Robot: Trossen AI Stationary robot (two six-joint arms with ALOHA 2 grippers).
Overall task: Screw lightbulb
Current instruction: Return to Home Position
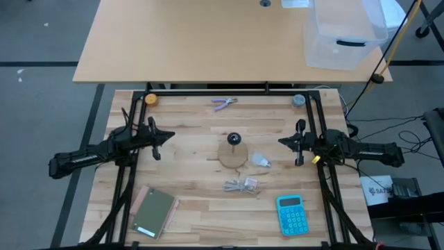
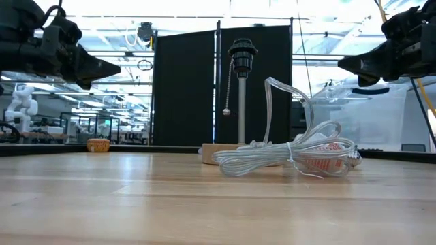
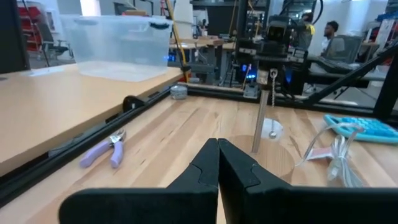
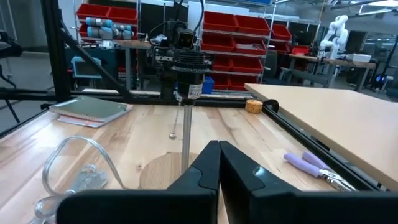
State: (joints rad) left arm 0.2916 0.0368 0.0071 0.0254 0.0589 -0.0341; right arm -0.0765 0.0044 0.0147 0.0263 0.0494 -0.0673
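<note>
At the two sides of the desk [image 1: 194,173], your left hand [image 1: 168,136] and right hand [image 1: 283,142] hang raised, each with its fingers pressed together and holding nothing. Between them stands the lamp [image 1: 234,151], and its socket [image 1: 234,139] is empty. The lightbulb [image 1: 261,160] lies on the desk, just beside the wooden base [image 1: 229,158]. The step in hand looks like parking the arms. Next you would have to open one hand, grasp the lightbulb and bring its screw end to the socket.

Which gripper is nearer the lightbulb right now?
Right. The right gripper hovers close beside the lightbulb, which lies by the lamp base; the left gripper is on the lamp's far side, clearly farther.
</note>
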